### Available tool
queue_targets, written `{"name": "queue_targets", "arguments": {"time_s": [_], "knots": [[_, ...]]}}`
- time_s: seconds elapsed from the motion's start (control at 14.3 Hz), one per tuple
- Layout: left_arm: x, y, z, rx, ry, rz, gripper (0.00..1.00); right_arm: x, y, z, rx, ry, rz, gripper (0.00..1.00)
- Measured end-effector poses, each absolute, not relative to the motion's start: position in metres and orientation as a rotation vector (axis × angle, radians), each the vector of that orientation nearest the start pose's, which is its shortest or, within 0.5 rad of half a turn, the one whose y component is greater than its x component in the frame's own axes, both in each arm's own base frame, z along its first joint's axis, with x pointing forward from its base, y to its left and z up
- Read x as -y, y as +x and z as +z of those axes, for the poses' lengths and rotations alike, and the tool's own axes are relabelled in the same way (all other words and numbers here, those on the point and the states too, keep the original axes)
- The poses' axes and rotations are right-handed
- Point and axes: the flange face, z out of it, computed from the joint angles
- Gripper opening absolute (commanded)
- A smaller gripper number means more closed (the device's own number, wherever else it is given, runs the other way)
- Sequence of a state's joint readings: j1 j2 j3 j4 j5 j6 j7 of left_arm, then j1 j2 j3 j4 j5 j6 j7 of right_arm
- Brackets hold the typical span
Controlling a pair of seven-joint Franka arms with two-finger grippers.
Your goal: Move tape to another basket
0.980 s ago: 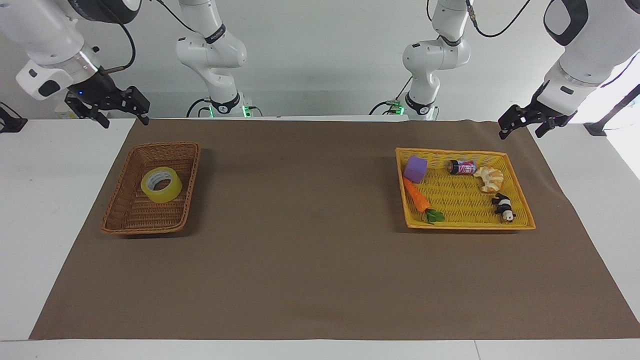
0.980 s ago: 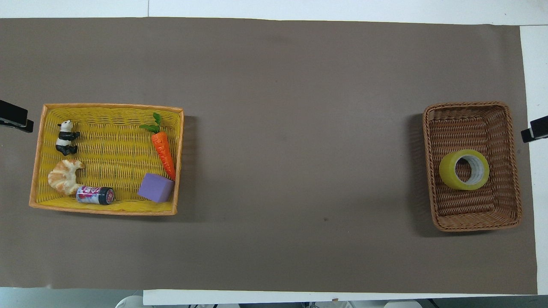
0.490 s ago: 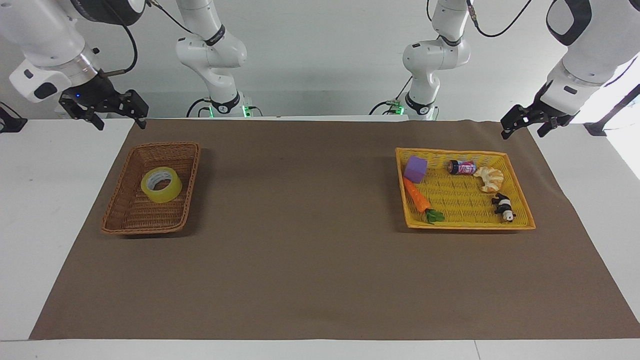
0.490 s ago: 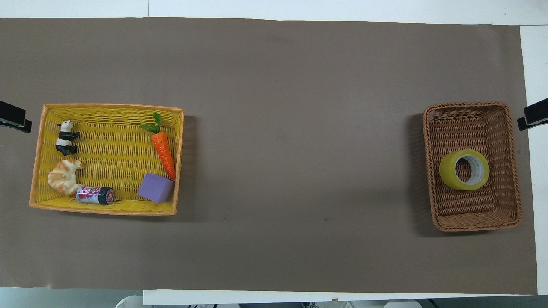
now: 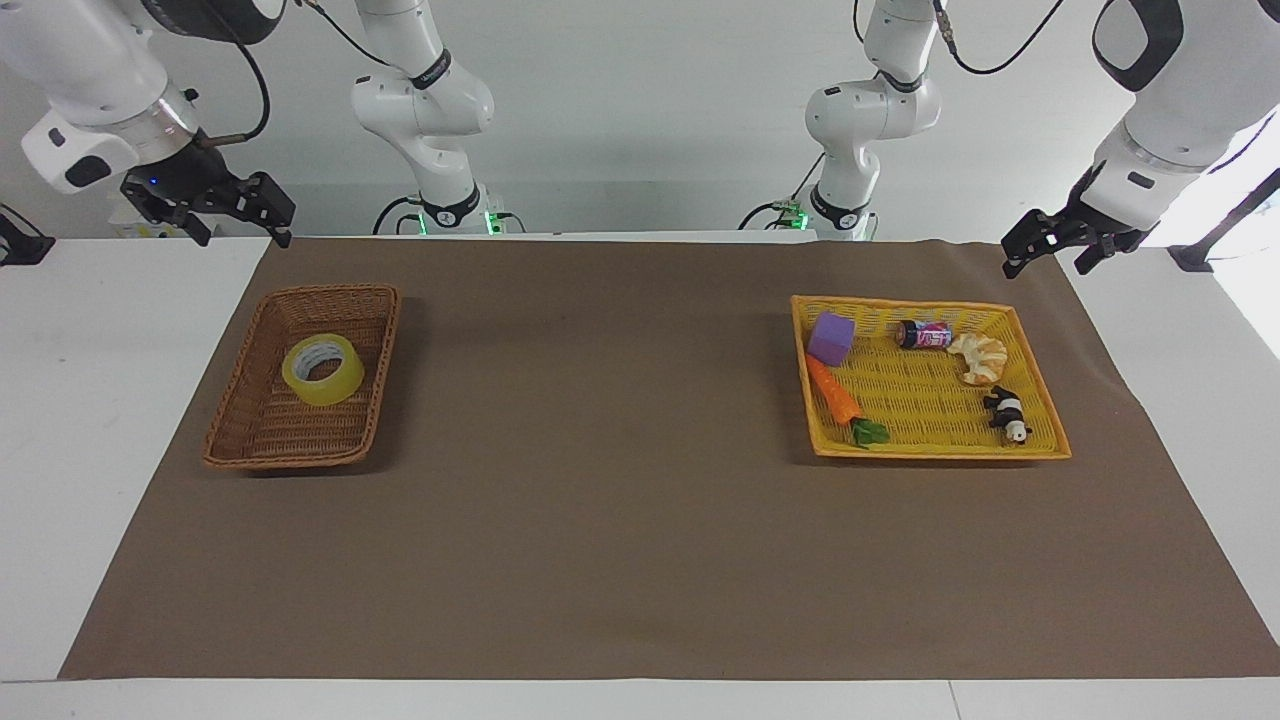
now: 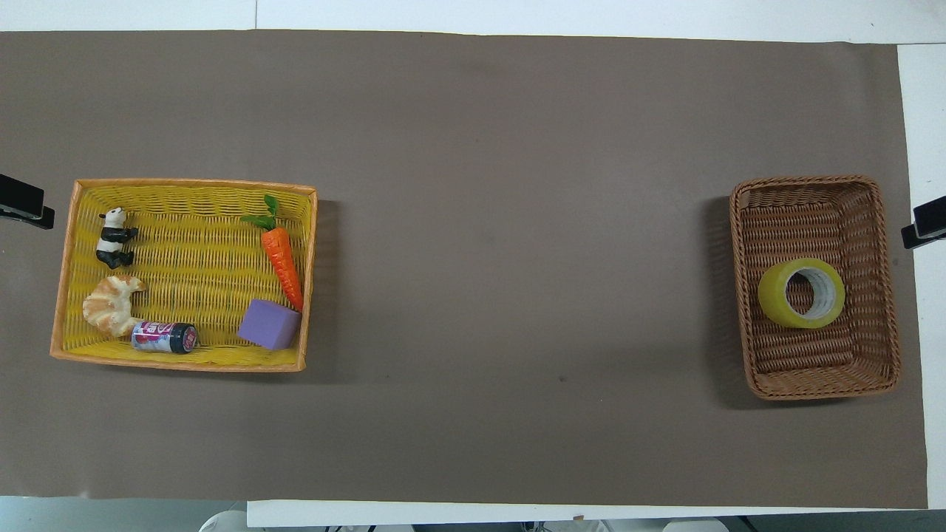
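The yellow tape [image 5: 323, 370] [image 6: 802, 293] lies flat inside the brown wicker basket [image 5: 285, 462] [image 6: 820, 393] at the right arm's end of the table. My right gripper [image 5: 248, 238] hangs open in the air over the table's edge beside that basket, apart from it. Only its tip [image 6: 924, 225] shows in the overhead view. At the other end, my left gripper [image 5: 1045, 268] [image 6: 26, 207] hovers open over the brown mat's corner by the yellow woven tray [image 5: 930, 452] [image 6: 177, 363]. Neither gripper holds anything.
The yellow tray holds a purple block [image 5: 830, 337], a carrot [image 5: 835, 395], a small can [image 5: 925, 335], a croissant [image 5: 980, 357] and a panda figure [image 5: 1007, 413]. A brown mat [image 5: 600, 480] covers the table between the two containers.
My right gripper has hardly moved. The left gripper has hardly moved. Tape and baskets have not moved.
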State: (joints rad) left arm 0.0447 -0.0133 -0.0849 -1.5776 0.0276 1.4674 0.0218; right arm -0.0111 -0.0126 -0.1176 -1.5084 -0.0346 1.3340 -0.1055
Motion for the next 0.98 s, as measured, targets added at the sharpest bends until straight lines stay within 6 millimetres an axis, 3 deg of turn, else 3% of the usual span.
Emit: {"name": "queue_targets", "arguments": {"time_s": [0.35, 0.98], "knots": [[0.019, 0.539, 0.620, -0.094, -3.107, 0.150, 1.00, 0.064, 0.525, 0.642, -0.041, -3.159, 0.158, 1.00], [0.019, 0.539, 0.620, -0.094, -3.107, 0.150, 1.00, 0.066, 0.528, 0.634, -0.049, -3.157, 0.180, 1.00]]}}
